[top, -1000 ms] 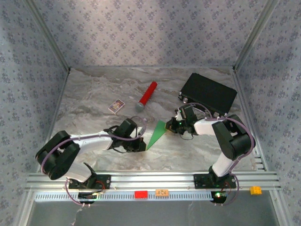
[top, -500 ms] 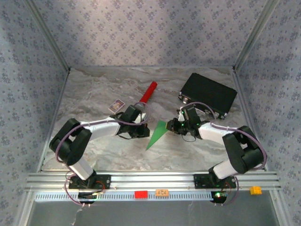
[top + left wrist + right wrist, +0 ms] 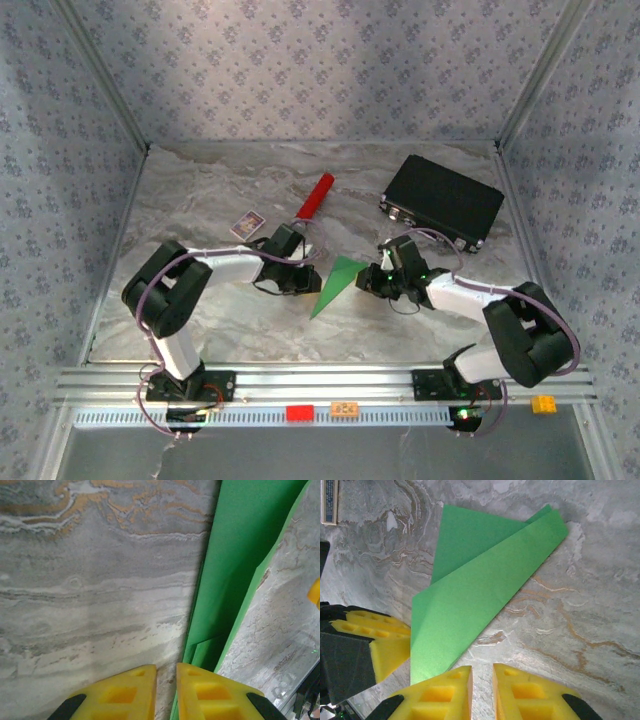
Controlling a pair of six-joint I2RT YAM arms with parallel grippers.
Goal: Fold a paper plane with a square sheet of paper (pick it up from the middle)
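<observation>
Left gripper sits low over the marble-patterned table, at the 9 o'clock side of the green paper. In its wrist view, the left gripper has its two yellow fingertips only a narrow slit apart. Bare table shows through the slit and nothing is held. One fingertip reaches over the paper's long edge, but I cannot tell whether it touches the sheet.

Across from it, at the paper's 3 o'clock, is the right gripper. From its own camera the right gripper is just as narrow, with stone visible in the gap and nothing gripped. The broad end of the paper lies just beside its fingertips.

The paper lies flat near the middle of the table, between the two grippers. It is folded into a long pointed wedge with layers overlapping. From above, the sharp tip points toward 7 o'clock and the wide end toward 1 o'clock. Close up it shows a second folded layer along its edge.

A red cylinder lies at about 11 o'clock from the paper. A small printed card is at 10 o'clock, near the left arm. A black case rests at 2 o'clock, well apart from the paper.
</observation>
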